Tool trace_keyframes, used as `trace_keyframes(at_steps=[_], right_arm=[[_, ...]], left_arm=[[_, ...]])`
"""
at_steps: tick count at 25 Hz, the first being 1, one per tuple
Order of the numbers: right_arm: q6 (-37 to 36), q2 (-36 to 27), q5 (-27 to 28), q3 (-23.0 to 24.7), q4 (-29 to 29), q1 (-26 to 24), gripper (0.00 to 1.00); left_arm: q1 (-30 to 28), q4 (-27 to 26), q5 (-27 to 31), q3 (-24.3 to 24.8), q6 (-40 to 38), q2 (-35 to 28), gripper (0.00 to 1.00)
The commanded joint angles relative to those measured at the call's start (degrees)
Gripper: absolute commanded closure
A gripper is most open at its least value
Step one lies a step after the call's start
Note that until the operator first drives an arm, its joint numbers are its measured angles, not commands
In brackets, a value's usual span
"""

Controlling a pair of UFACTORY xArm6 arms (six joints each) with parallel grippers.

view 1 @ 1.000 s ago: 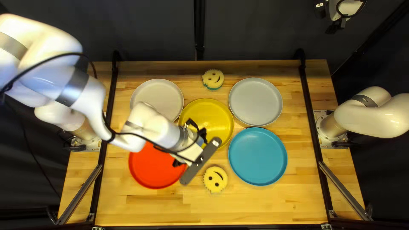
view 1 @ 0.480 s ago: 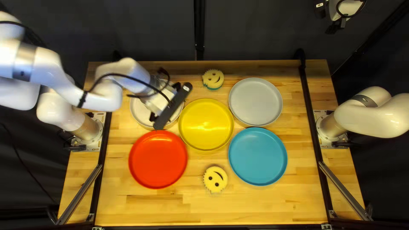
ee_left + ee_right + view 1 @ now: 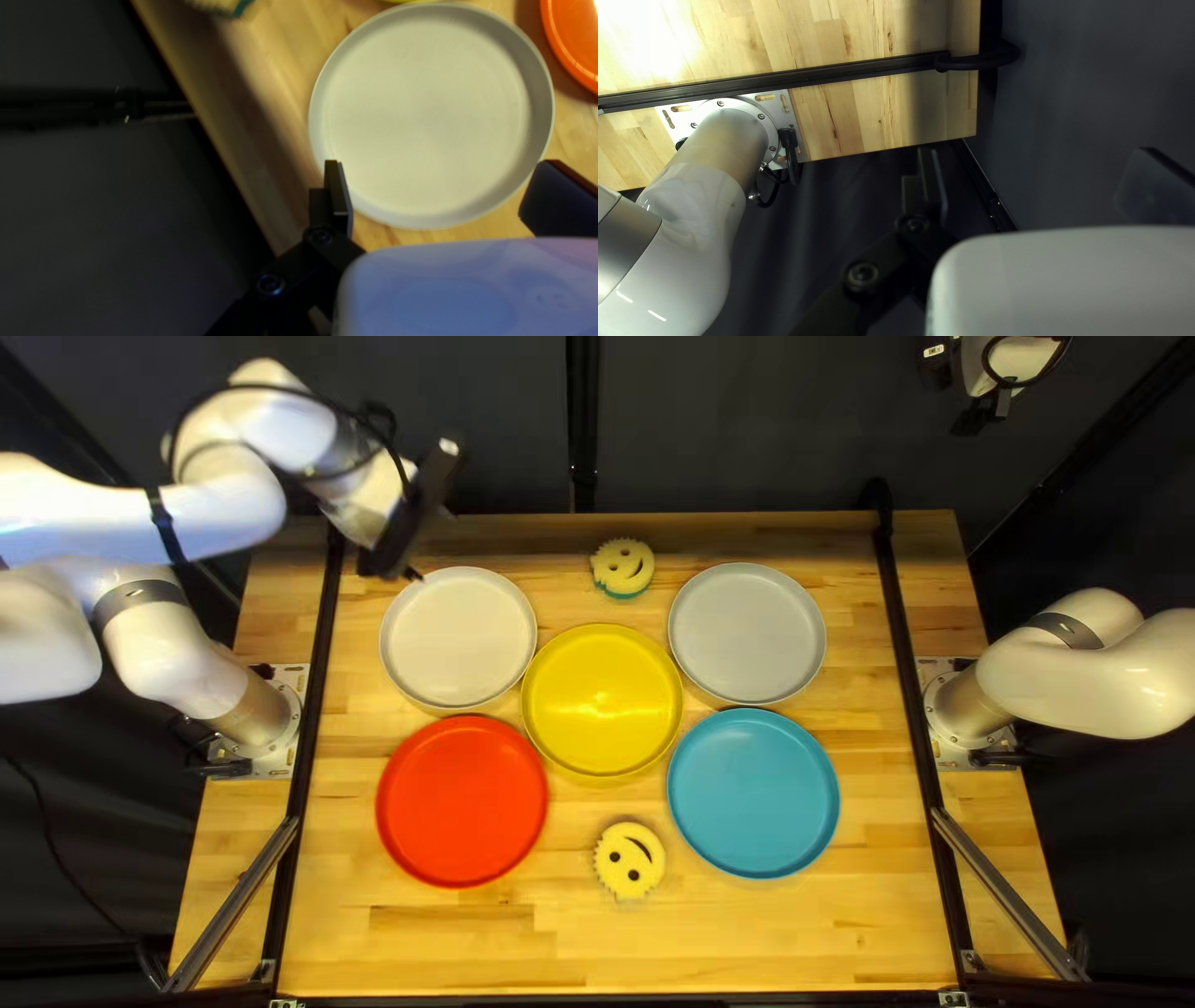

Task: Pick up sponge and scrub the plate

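Left gripper: the left gripper [image 3: 411, 535] hangs over the far left corner of the table [image 3: 747, 946], near the off-white plate [image 3: 458, 637]; its two fingers stand wide apart.
Left wrist view: the off-white plate lies ahead of the fingers, and one fingertip overlaps its rim in this view – whether it touches, I cannot tell.
Right gripper: the right gripper [image 3: 980, 413] is raised beyond the table's far edge, at the upper right of the top left view, fingers spread well apart. The right arm's base [image 3: 728, 134] shows in its wrist view.
Far sponge: the far sponge [image 3: 623, 565] rests on the wood by the far edge, between the off-white plate and the gray plate [image 3: 747, 632]; yellow smiling face up, teal underneath.
Near sponge: the near sponge [image 3: 629, 860] lies on the wood between the red plate [image 3: 461, 800] and the blue plate [image 3: 753, 793], slightly toward the near edge, also yellow with a smiling face.
Plates: the yellow plate [image 3: 603, 700] sits in the middle – off-white and gray on its far side, red and blue on its near side.
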Motion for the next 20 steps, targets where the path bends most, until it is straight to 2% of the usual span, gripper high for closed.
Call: trace_keyframes(at_steps=[1,11,14,20], right_arm=[[0.0,0.0,0.0,0.0,0.0,0.0,0.0],[0.0,0.0,0.0,0.0,0.0,0.0,0.0],[0.0,0.0,0.0,0.0,0.0,0.0,0.0],[0.0,0.0,0.0,0.0,0.0,0.0,0.0]], left_arm=[[-7.74,4.21,5.48,-2.99,-10.38,-4.04,0.0],[-7.74,4.21,5.48,-2.99,-10.38,-4.04,0.0],[-4.5,1.42,4.01,-2.59,-5.06,-3.49,0.0],[6.73,-1.54,8.34,-6.45,5.3,-3.07,0.0]])
